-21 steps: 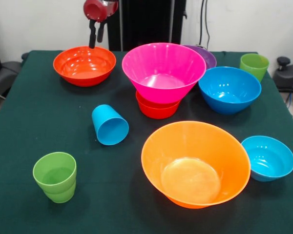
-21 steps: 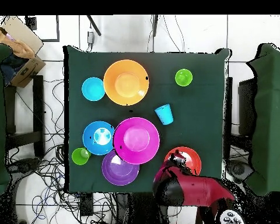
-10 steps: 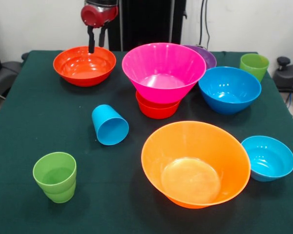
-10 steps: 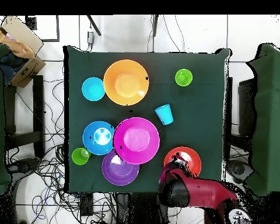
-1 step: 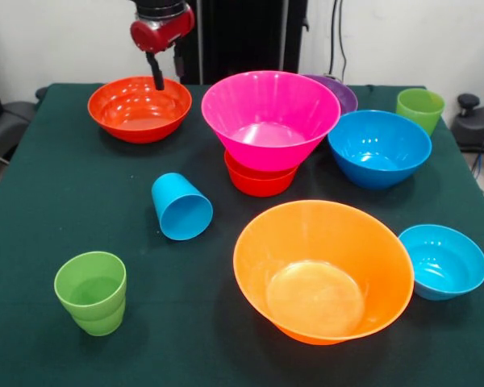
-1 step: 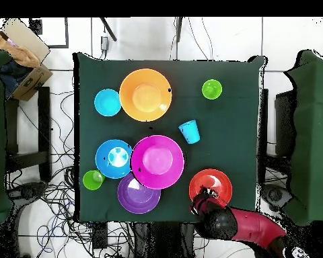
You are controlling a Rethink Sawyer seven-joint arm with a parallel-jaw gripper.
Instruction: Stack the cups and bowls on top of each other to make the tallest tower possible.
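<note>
Seven glossy round plastic bowls are counted on the dark green cloth-covered counter [image 5: 56, 201]. A large pink bowl [image 5: 270, 117] is seated in a small red-orange bowl [image 5: 258, 181], a two-piece stack near the middle. Directly behind the pink bowl, a purple bowl [image 5: 339, 90] is seen, largely hidden in the front view but plainly shown from overhead [image 6: 137, 195]. A medium blue bowl [image 5: 379, 147] is placed just beside the pink one. A large orange bowl [image 5: 323, 270] is set at the front, with a small blue bowl [image 5: 442, 260] just beside it. A medium red-orange bowl [image 5: 139, 107] is placed apart at a back corner.

Three small tapered plastic cups are counted. A sky-blue cup [image 5: 181, 207] is laid on its side with its mouth turned toward the front camera. One lime green cup [image 5: 91, 292] is stood upright near the front corner, and a second lime green cup [image 5: 420, 108] is stood upright at the back, behind the medium blue bowl.

The red and black arm's gripper [image 5: 166, 75] is held over the back rim of the medium red-orange bowl. Two dark fingers [image 5: 156, 72] are seen with a gap between them, and nothing is gripped.
</note>
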